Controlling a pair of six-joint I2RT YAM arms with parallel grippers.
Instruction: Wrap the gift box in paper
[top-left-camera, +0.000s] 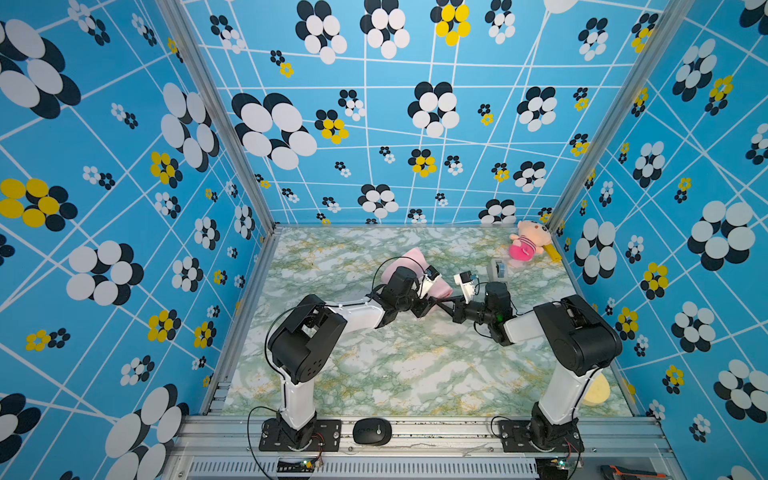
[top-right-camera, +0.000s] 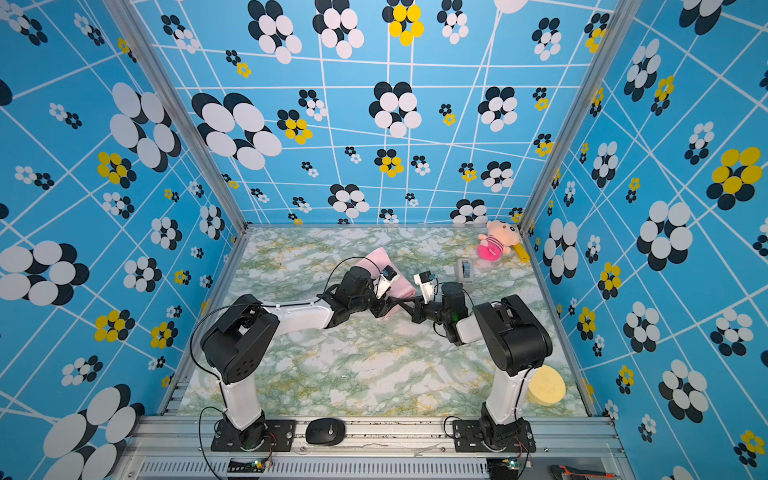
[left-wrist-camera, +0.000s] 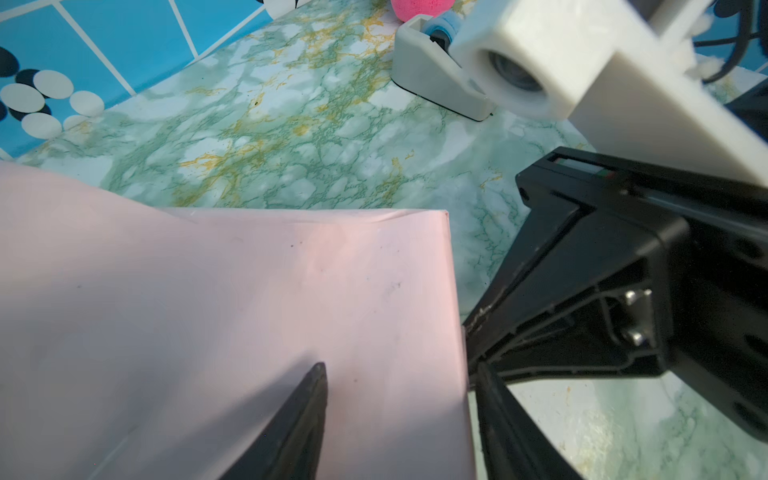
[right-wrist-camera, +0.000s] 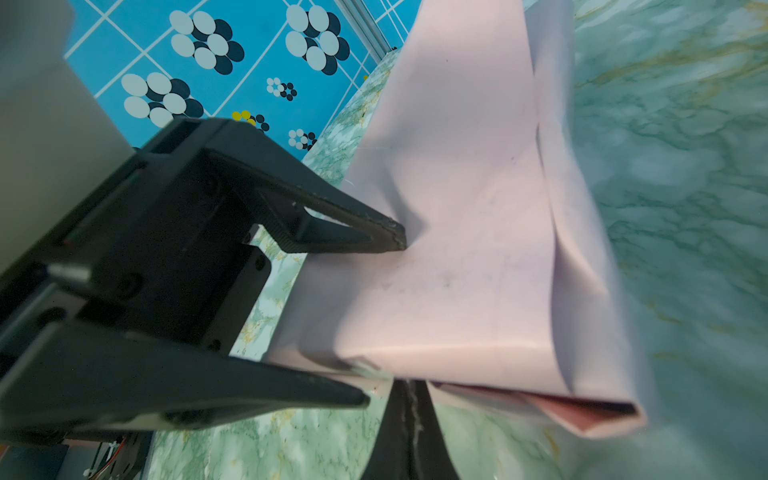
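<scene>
In the left wrist view, the paper (left-wrist-camera: 249, 311) lay pale pink side up over a flat, square-edged shape, most likely the gift box, though none of the box itself showed. The left gripper (left-wrist-camera: 401, 365) stood partly open across the paper's folded edge. One fingertip (left-wrist-camera: 316, 382) rested on the top face and the other finger ran just beside the side face, with no clamp that I could make out. The right gripper (left-wrist-camera: 469, 326) was closed, its tips touching that same side edge. A tape dispenser (left-wrist-camera: 432, 83) sat well apart on the table (left-wrist-camera: 291, 137).

In the right wrist view, the wrapped bundle stretched straight ahead of the right gripper's closed fingers, its long run in line with them. The left gripper came in from the side, across that line. Its upper finger (right-wrist-camera: 374, 237) dented the paper. An open flap (right-wrist-camera: 582, 411) gaped at the near end, just beside the right gripper's tips. I could not tell whether those tips pinched a lip of paper.

In both top views, the paper (top-left-camera: 409, 257) lay mid-table mostly behind and under the left gripper, and the two grippers met at its front right end. The arms hid too much to fix its slant.

Both grippers were at the bundle, the left on its top and the right at its open end. I judged that the next fold would turn on that end flap.
</scene>
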